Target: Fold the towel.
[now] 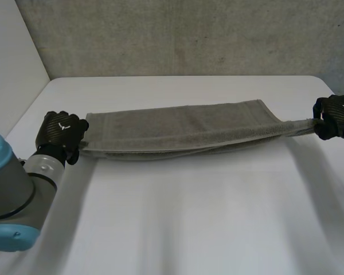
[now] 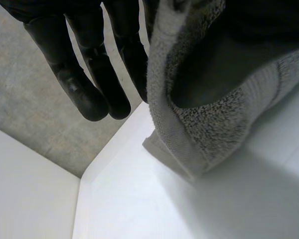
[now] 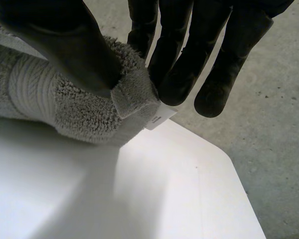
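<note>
The left hand (image 1: 60, 133) is pinching one end of the towel (image 1: 178, 129); the right hand (image 1: 334, 116) is pinching the other.

No words or numbers that you can read. A small white tag (image 3: 161, 115) sits at the towel (image 3: 84, 109) corner, beside the right robot hand (image 3: 182, 50). It carries faint print, too small to make out. There is a white V-shaped mark (image 1: 63, 125) on the back of the left robot hand (image 1: 57, 134). The right robot hand has a like one in the head view. Neither has letters.
</note>
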### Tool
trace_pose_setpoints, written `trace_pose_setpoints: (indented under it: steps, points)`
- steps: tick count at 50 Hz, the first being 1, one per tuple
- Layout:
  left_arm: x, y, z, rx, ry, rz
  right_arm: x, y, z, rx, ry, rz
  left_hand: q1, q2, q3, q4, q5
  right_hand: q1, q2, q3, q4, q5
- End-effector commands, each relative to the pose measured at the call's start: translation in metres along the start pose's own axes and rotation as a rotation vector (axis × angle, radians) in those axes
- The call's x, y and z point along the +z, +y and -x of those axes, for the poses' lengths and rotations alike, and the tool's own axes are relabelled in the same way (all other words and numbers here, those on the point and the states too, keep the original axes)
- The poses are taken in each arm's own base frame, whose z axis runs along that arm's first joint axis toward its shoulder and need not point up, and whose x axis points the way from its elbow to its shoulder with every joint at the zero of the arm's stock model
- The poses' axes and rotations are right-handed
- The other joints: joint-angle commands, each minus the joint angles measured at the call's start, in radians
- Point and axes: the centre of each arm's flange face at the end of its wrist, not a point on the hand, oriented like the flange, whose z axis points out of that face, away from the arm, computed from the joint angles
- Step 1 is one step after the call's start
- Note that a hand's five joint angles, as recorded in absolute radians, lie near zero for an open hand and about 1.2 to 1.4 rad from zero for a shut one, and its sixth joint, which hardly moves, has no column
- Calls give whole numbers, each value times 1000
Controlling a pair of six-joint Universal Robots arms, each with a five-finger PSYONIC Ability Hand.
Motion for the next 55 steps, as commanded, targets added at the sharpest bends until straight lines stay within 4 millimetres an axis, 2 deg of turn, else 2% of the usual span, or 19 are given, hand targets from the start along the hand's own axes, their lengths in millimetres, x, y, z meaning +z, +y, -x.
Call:
trace_pose_setpoints:
  steps: [1, 10, 12, 18, 22, 27, 30, 32, 33, 34, 37, 40, 41, 42, 43, 45, 46, 48, 55]
  points:
    - [-21, -12, 8, -8, 49, -5, -15, -12, 4, -96, -59, 49, -50, -114, -134, -121, -258, 54, 67, 57, 49, 60]
    - [-56, -18, 10, -10, 85, -13, -53, -18, 17, -202, -209, 201, -50, -114, -134, -121, -258, 54, 67, 57, 49, 60]
    - [-72, -24, 12, -15, 99, -24, -60, -19, 15, -225, -227, 229, -50, -114, -134, -121, -258, 54, 67, 57, 49, 60]
    - [-95, -38, 17, -28, 112, -57, -88, -27, 3, -309, -288, 323, -50, -114, -134, -121, -258, 54, 67, 57, 49, 60]
    - [-100, -41, 18, -42, 120, -59, -99, -40, -3, -332, -324, 324, -50, -114, -134, -121, -258, 54, 67, 57, 49, 60]
    - [-96, -43, 21, -63, 114, -63, -95, -54, -9, -340, -318, 283, -50, -114, -134, -121, -258, 54, 67, 57, 49, 60]
    - [-83, -41, 29, -68, 86, -55, -86, -55, -14, -345, -314, 272, -50, -114, -134, -121, -258, 54, 67, 57, 49, 60]
    - [-56, -21, 27, -77, 96, 6, -78, -50, -15, -338, -325, 282, -50, -114, -134, -121, -258, 54, 67, 57, 49, 60]
    - [-56, -21, 26, -77, 96, 7, -66, -42, -18, -322, -331, 299, -50, -114, -134, -121, -258, 54, 67, 57, 49, 60]
    - [-43, -14, 24, -78, 101, 21, -66, -42, -18, -322, -331, 299, -50, -114, -134, -121, -258, 54, 67, 57, 49, 60]
    - [-18, -2, 19, -77, 114, 47, -28, -30, -14, -257, -349, 320, -50, -114, -134, -121, -258, 54, 67, 57, 49, 60]
    - [8, 10, 15, -82, 125, 71, -14, -29, -7, -241, -353, 316, -50, -114, -134, -121, -258, 54, 67, 57, 49, 60]
    - [21, 16, 12, -83, 131, 81, 0, -29, -2, -235, -348, 311, -50, -114, -134, -121, -258, 54, 67, 57, 49, 60]
    - [21, 16, 12, -83, 131, 81, 17, -23, 3, -224, -332, 317, -50, -114, -134, -121, -258, 54, 67, 57, 49, 60]
    - [36, 20, 10, -83, 131, 81, 17, -23, 3, -224, -332, 317, -50, -114, -134, -121, -258, 54, 67, 57, 49, 60]
    - [61, 23, 10, -87, 123, 63, 50, -14, 6, -215, -270, 302, -50, -114, -134, -121, -258, 54, 67, 57, 49, 60]
    - [61, 23, 10, -87, 123, 63, 50, -14, 6, -215, -270, 302, -50, -114, -134, -121, -258, 54, 67, 57, 49, 60]
    - [85, 26, 5, -82, 121, 39, 76, -3, 10, -194, -222, 273, -50, -114, -134, -121, -258, 54, 67, 57, 49, 60]
    - [126, 33, -6, -68, 97, 7, 116, 12, 24, -174, -146, 187, -50, -114, -134, -121, -258, 54, 67, 57, 49, 60]
